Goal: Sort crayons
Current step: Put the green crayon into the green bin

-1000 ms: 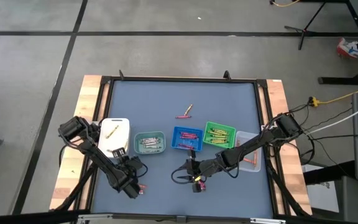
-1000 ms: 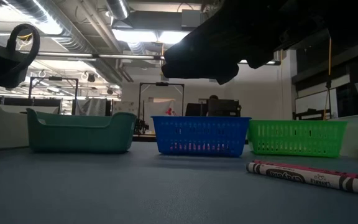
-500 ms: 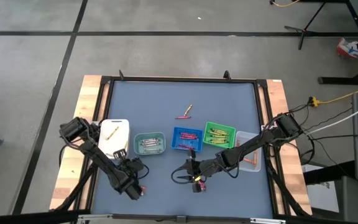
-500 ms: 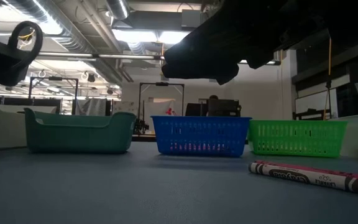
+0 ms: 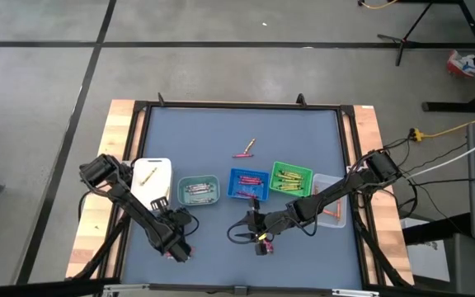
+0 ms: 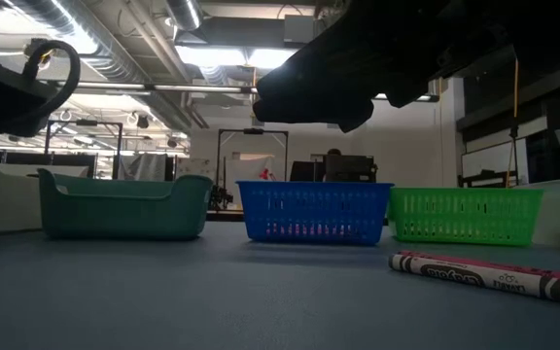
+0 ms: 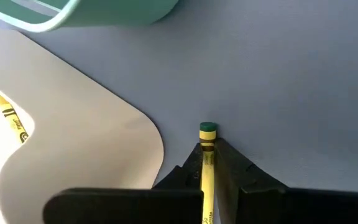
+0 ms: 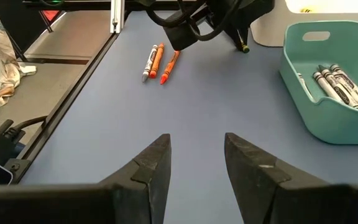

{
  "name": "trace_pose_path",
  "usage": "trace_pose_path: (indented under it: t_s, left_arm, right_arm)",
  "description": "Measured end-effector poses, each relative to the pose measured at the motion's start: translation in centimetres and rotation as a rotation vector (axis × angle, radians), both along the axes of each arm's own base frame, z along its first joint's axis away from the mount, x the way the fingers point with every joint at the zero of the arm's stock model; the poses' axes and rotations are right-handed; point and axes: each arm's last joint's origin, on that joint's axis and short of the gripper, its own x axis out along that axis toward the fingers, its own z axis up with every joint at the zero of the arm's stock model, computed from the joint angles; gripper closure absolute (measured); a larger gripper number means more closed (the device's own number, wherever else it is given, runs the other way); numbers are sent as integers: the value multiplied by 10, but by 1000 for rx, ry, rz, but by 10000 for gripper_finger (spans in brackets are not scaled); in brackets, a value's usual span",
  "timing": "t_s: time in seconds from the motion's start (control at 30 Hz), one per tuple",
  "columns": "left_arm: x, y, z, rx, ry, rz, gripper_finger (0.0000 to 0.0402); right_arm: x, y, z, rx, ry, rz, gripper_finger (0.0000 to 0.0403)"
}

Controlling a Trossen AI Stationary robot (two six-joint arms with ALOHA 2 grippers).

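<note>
A blue-grey mat covers the wood-edged table, which stands on a grey concrete floor; the low view shows a workshop with ceiling ducts. Near the white tray, the left gripper is clamped on a yellow crayon with a green tip. The right gripper, fingers apart, hovers near the teal tray holding grey crayons.
</note>
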Motion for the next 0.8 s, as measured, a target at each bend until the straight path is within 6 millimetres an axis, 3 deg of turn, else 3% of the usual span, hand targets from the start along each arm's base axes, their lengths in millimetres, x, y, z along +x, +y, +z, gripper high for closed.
trace_pose_path:
  t_s: [0.43,0.8]
  left_arm:
    - [-2,2,30,-86,-97,6,400]
    - [-7,8,33,-69,-32,52,401]
  right_arm:
    - [0,0,0,2,0,5,253]
    - [0,0,0,2,0,4,253]
